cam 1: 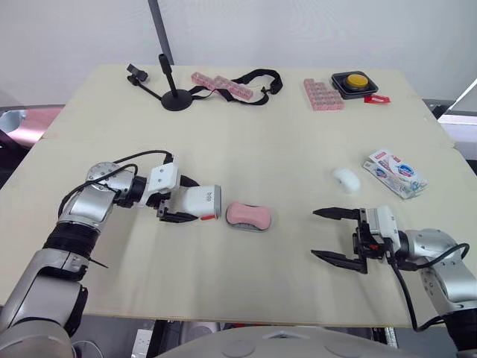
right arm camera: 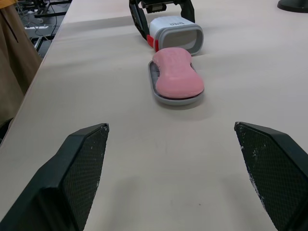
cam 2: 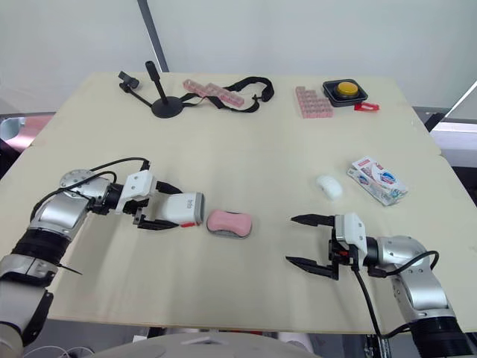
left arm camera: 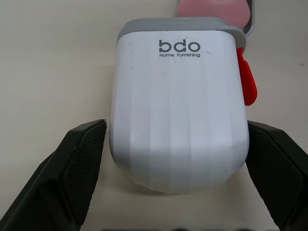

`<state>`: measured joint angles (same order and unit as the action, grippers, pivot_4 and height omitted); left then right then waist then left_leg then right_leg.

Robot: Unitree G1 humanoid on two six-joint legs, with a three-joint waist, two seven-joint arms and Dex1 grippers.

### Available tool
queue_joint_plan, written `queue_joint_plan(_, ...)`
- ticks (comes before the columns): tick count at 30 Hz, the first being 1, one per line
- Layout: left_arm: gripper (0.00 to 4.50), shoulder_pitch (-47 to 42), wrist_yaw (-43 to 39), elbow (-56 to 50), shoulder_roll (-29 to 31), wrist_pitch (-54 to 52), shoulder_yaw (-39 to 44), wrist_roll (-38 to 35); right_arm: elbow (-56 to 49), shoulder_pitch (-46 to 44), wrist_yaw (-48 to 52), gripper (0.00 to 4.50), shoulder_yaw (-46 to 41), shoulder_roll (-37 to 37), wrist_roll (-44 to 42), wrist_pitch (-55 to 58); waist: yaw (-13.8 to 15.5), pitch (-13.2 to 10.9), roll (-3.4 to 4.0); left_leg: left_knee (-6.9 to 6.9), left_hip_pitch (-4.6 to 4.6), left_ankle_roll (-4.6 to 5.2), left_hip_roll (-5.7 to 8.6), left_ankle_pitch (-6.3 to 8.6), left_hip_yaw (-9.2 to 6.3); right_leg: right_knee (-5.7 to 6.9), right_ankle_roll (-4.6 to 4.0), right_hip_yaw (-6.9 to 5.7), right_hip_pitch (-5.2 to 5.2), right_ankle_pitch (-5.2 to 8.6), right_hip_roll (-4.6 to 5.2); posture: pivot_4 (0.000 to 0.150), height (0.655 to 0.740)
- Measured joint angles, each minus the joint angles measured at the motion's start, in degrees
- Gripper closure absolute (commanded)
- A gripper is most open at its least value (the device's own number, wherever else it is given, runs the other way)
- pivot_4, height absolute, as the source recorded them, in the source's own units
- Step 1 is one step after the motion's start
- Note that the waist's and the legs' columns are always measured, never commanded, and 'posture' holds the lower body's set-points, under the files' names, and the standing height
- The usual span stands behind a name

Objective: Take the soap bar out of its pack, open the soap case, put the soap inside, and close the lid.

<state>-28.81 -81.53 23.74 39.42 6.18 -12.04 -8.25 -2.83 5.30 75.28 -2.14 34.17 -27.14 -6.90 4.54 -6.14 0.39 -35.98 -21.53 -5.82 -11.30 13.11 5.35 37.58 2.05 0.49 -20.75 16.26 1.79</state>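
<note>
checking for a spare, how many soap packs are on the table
1. The soap pack lies near the table's right edge, just right of the white soap bar, beyond the open right end effector. A hidden second seems unlikely.

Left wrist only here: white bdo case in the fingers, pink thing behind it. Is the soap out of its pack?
Observer: A bare white bar lies on the table beside the soap pack, apart from it.
Operator: Right gripper?
Observer: The right gripper is open and empty, nearer the robot than that bar.
Operator: The pink thing?
Observer: A pink piece on a grey tray, lying off the white case's open end with a gap between.
</note>
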Motion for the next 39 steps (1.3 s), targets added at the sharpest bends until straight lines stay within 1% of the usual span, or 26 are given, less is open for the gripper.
queue_joint_plan(13,0.00,-0.1,0.7,2.0,-1.0,4.0,-0.3,1.6,-0.7,-0.2,-1.2,0.04,0.7,0.0,0.3,0.6,0.0,0.0,0.00,0.00,-0.01,0.00,0.00,0.00,0.00,-0.01,0.00,-0.01,0.00,0.00,0.00,0.150,0.7400)
queue_joint_plan(24,0.00,-0.1,1.6,2.2,-1.0,4.6,-0.3,1.6,-4.1,-0.3,-1.4,0.04,0.6,-2.1,-4.7,1.3,0.0,0.0,0.00,0.01,0.01,0.00,-0.01,0.00,0.00,-0.02,0.00,-0.02,0.00,0.00,0.01,0.150,0.7400)
queue_joint_plan(32,0.00,-0.1,1.9,2.3,-1.5,4.6,-0.3,1.6,-4.8,0.4,-0.5,0.04,0.7,-2.0,-4.3,0.5,0.0,0.0,0.00,0.01,-0.01,0.00,0.00,0.00,0.00,-0.04,0.00,-0.03,0.00,0.00,0.02,0.150,0.7400)
queue_joint_plan(35,0.84,-0.3,2.2,2.9,-1.8,4.7,-0.3,1.6,-4.2,0.6,-0.1,0.00,0.7,-1.8,-3.8,0.2,0.0,0.0,0.00,0.02,0.00,0.00,0.00,0.00,0.00,-0.06,0.00,-0.03,0.01,0.00,0.02,0.150,0.7400)
queue_joint_plan(36,1.06,-0.5,2.3,3.2,-2.0,4.9,-0.3,1.7,-4.2,0.6,0.0,0.00,0.7,-1.8,-3.7,0.2,0.0,0.0,0.00,0.02,0.00,0.00,0.00,0.00,0.00,-0.06,0.00,-0.03,0.01,0.00,0.02,0.150,0.7400)
queue_joint_plan(39,1.06,-1.0,2.9,4.2,-2.5,5.7,-0.3,1.7,-3.9,0.6,0.1,0.00,0.7,-1.8,-3.7,0.1,0.0,0.0,0.00,0.02,-0.01,0.00,0.00,0.00,0.00,-0.08,0.00,-0.03,0.02,0.00,0.02,0.150,0.7400)
